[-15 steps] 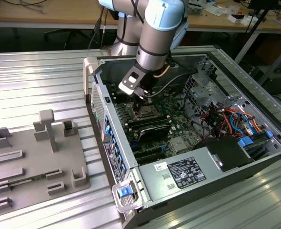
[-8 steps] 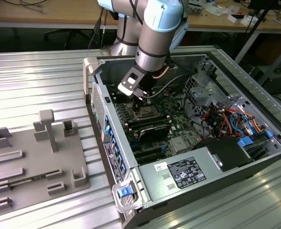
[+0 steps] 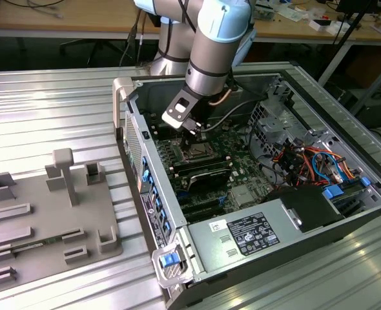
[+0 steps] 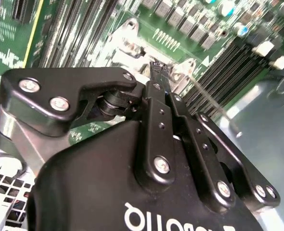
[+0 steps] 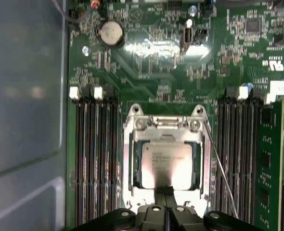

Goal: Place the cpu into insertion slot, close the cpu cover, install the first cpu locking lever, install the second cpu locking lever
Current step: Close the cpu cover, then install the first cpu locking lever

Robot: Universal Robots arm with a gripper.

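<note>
While hand [image 5: 166, 190] hovers over cpu [image 5: 167, 162], ribbed table [image 3: 48, 116], workbench [image 3: 61, 19] behind

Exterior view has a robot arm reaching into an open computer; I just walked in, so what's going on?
The arm's gripper, shut, sits at the edge of the cpu cover on the motherboard. The cpu lies seated inside the cover's frame. A thin lever slants away beside it.

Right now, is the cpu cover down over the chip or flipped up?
Down. In the first wrist view the cpu cover lies flat as a frame around the cpu, whose metal top shows through its open centre.
</note>
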